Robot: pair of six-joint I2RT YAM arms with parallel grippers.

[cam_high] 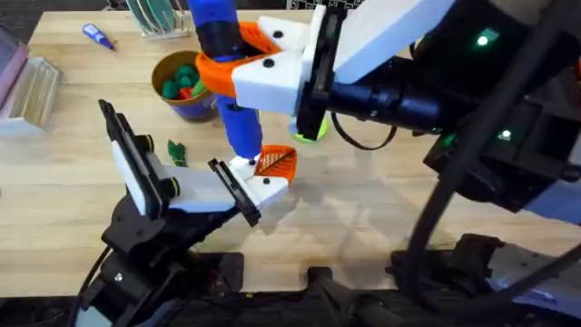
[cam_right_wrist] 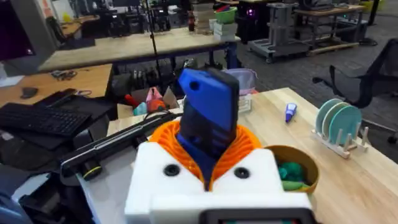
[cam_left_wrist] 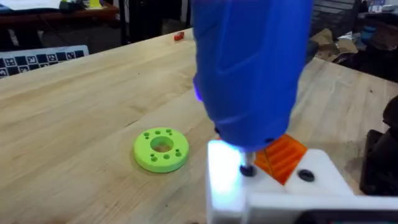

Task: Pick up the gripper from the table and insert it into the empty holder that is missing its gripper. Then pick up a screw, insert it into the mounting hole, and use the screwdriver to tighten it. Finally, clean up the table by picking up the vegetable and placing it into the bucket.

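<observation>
Overhead centre: my right gripper (cam_high: 250,68) pinches the thick blue electric screwdriver (cam_high: 227,82), bit down on the white boxy holder (cam_high: 259,186); left gripper's state I cannot tell.

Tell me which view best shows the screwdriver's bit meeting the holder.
Left wrist: the blue screwdriver stands over the white holder, its bit end at a dark screw beside the orange gripper. Overhead shows the screwdriver body above the holder, tip hidden. Right wrist shows only its rear, clamped between orange pads.
</observation>
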